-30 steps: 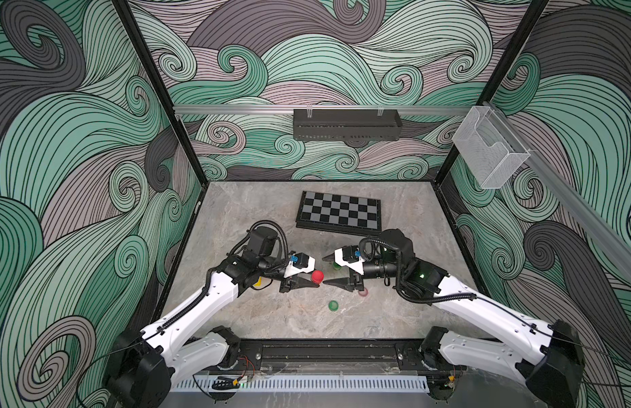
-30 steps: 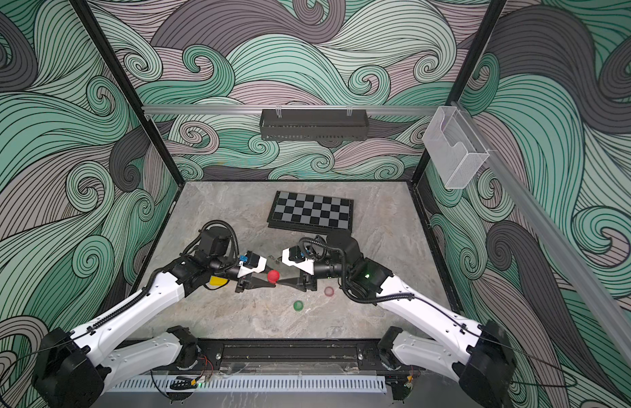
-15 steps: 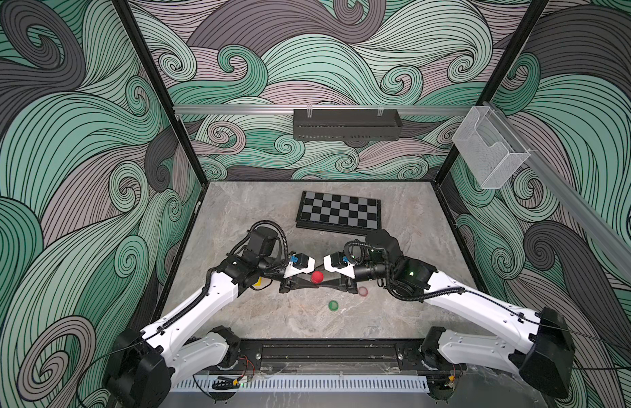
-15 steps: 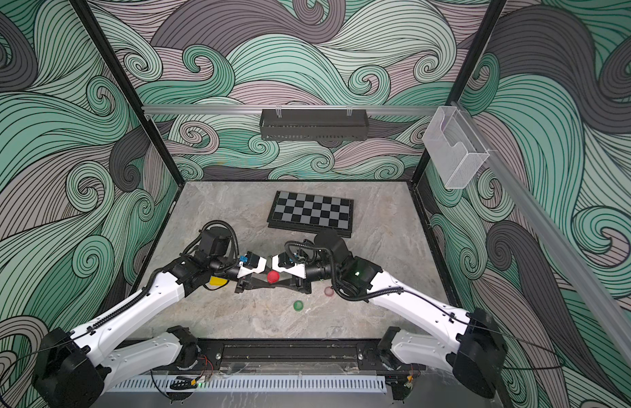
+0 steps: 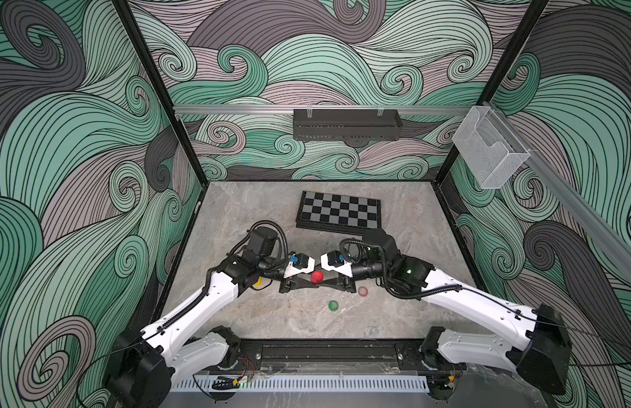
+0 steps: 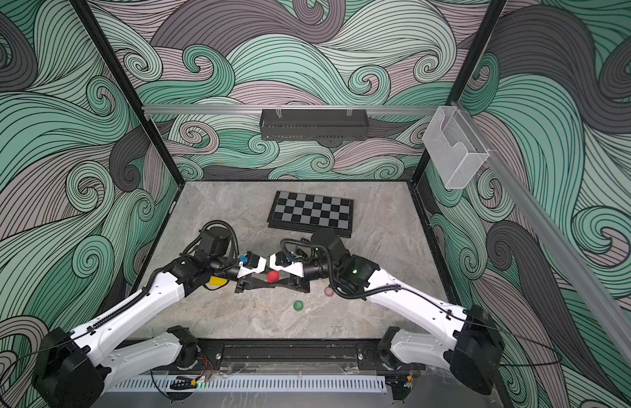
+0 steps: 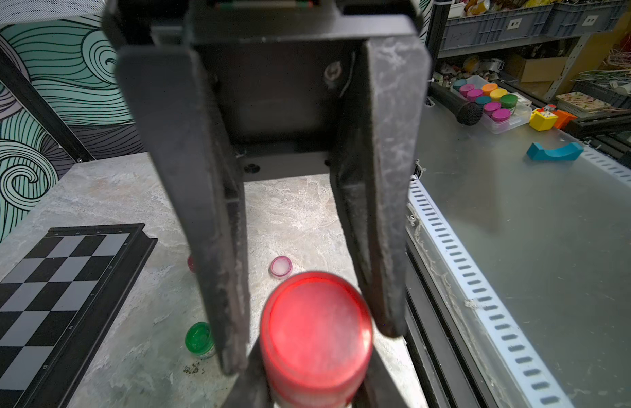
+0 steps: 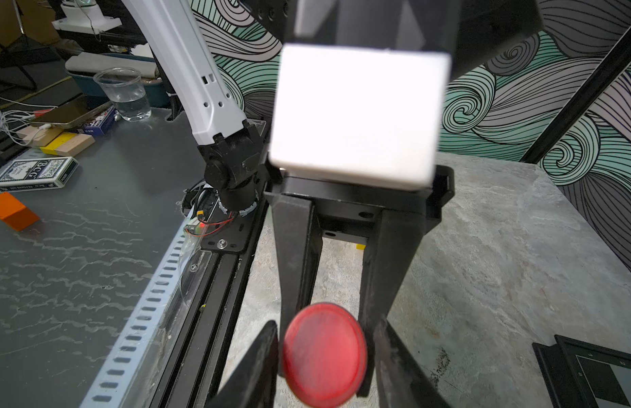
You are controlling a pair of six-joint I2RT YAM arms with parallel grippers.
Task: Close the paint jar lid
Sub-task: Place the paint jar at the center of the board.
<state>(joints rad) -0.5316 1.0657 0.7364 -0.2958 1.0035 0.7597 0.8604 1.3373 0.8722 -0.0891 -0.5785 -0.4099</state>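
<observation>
My left arm [image 5: 201, 311] and right arm [image 5: 483, 307]: white shells, black joints, looped black cables; left pincer [image 5: 308, 281] and right pincer [image 5: 326, 281]: scuffed black fingers [image 7: 395, 176].

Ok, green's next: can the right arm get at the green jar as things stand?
Probably yes: the green jar stands alone on bare table near the right claw, nothing between, though that claw flanks the red lid.

Chessboard [image 5: 338, 215] flat at rear; small green jar [image 5: 333, 305] nearer front.
</observation>
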